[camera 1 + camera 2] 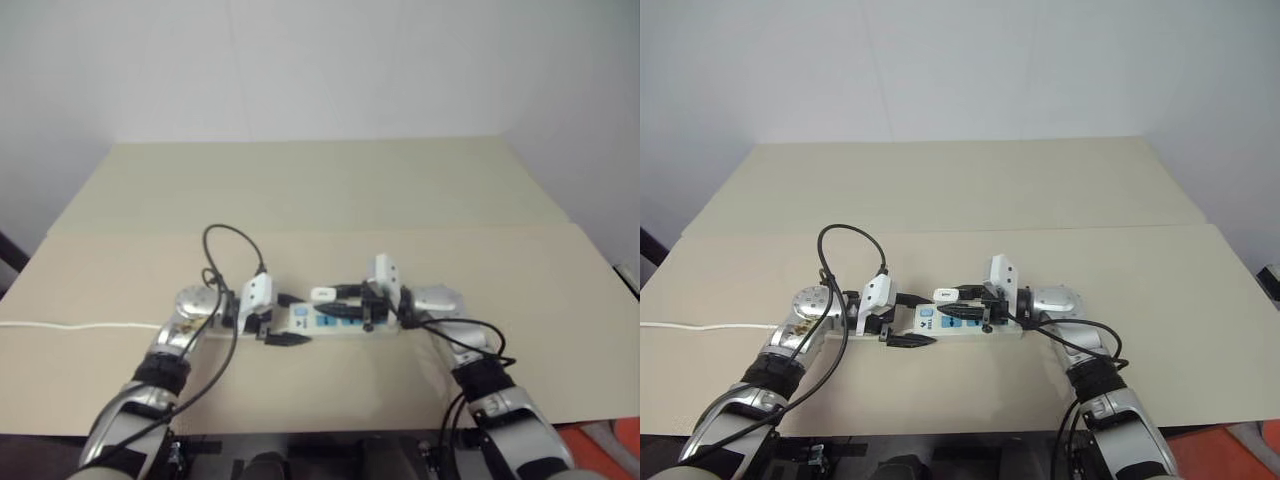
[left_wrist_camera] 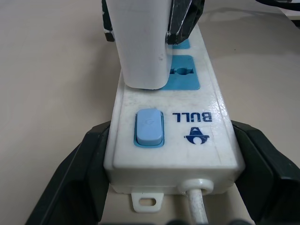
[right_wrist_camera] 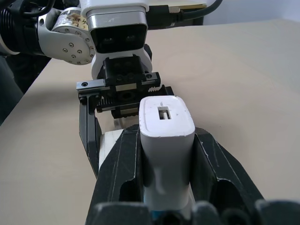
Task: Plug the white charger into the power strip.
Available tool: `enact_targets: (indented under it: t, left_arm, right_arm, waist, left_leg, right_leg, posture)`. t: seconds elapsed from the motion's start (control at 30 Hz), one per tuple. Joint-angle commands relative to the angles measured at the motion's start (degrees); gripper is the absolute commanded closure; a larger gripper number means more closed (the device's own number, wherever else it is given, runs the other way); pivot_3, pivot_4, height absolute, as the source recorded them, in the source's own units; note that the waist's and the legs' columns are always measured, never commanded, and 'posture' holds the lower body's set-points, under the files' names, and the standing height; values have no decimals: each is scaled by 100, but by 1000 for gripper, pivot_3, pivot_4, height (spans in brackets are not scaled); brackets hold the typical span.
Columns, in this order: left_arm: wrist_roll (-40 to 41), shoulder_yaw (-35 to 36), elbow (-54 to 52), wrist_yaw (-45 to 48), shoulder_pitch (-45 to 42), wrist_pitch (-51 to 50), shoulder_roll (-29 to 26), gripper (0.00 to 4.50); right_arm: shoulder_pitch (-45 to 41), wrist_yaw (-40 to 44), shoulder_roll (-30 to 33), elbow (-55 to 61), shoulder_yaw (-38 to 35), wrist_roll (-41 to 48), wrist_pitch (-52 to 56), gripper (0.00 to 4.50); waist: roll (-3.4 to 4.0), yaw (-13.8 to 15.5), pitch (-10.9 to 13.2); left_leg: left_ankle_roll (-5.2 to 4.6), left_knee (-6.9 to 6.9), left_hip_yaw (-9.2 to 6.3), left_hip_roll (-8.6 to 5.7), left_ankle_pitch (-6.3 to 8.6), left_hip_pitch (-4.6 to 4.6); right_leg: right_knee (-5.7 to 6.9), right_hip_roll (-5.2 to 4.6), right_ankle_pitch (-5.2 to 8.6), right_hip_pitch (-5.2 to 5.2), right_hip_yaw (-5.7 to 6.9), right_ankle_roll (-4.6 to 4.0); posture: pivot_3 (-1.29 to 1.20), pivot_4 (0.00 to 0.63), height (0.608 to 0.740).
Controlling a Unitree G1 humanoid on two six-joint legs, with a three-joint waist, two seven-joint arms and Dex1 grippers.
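The desk [image 1: 300, 190] carries the power strip [image 1: 335, 322], which lies flat in the lower middle of the head views, its thin cord [image 1: 80, 325] running off to the left edge. The left gripper [image 2: 164, 187] has its fingers clamped on the switch end of the strip, steadying it. The right gripper [image 3: 164, 187] has its fingers closed around the white charger [image 3: 166, 140], held over the strip near the first blue socket. Whether the prongs are seated I cannot tell, so pressing it home likely remains, then letting go. The strip is a glossy white bar with light-blue socket faces and a blue rocker switch [image 2: 149, 127]. The charger is a small plain white block with rounded edges and one slot in its end.
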State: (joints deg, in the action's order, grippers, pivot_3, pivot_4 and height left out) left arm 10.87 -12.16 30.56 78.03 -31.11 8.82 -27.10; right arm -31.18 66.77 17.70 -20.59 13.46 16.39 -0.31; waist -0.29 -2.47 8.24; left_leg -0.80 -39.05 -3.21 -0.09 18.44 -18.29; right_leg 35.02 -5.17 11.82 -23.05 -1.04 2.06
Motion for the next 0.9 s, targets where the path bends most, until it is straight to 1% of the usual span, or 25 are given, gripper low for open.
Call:
enact_targets:
  t: [0.03, 0.07, 0.2, 0.3, 0.5, 0.7, 0.9]
  left_arm:
    - [-131, 37, -6, -70, 28, 21, -105, 1230]
    - [-129, 41, -17, -71, 38, 18, -108, 1230]
    - [-104, 77, -71, -53, 135, 17, -190, 1230]
    - [-96, 86, -91, -46, 155, 4, -232, 1230]
    - [-79, 88, -101, -44, 171, -1, -293, 1230]
    - [-63, 114, -174, -65, 223, -27, -350, 1230]
    - [-40, 120, -228, -99, 263, -48, -381, 1230]
  right_arm:
    - [94, 11, 52, -210, 167, -297, 102, 3419]
    - [122, 10, 98, -263, 143, -323, 69, 3419]
    - [403, 200, 693, -624, 19, -498, -244, 3419]
    - [479, 242, 897, -861, 9, -550, -410, 3419]
    - [428, 204, 957, -1104, 28, -487, -416, 3419]
    - [151, 188, 1063, -1861, 93, -613, -459, 3419]
    - [86, 268, 1119, -2156, 176, -650, -540, 3419]
  waist:
    - [0, -1, 0]
    - [0, -1, 0]
    - [-3, 19, -2]
    - [-7, 57, -4]
    - [-19, 83, -12]
    - [-36, 86, -26]
    - [-49, 80, -46]
  left_leg:
    - [1, 2, -1, 0, 0, 2]
    - [1, 3, -1, 1, -1, 3]
    - [1, 5, 0, 0, 0, 2]
    - [1, 7, -2, -1, 0, -1]
    - [1, 8, 0, -2, 0, 0]
    - [1, 8, 1, -2, 0, 9]
    - [1, 9, 0, -1, 0, 26]
  right_leg:
    - [2, 1, 1, 0, 0, -1]
    - [2, 0, 1, 0, 0, -2]
    - [1, -2, 1, 1, 0, -1]
    - [-1, -4, 1, 2, 2, 0]
    - [-4, -5, 1, 4, 2, 0]
    - [-7, -5, 2, 9, 1, -1]
    - [-9, -5, 3, 28, 1, -1]
  posture:
    - [0, 150, 740]
    - [0, 150, 740]
    - [0, 150, 740]
    - [0, 150, 740]
    - [0, 150, 740]
    - [0, 150, 740]
    - [0, 150, 740]
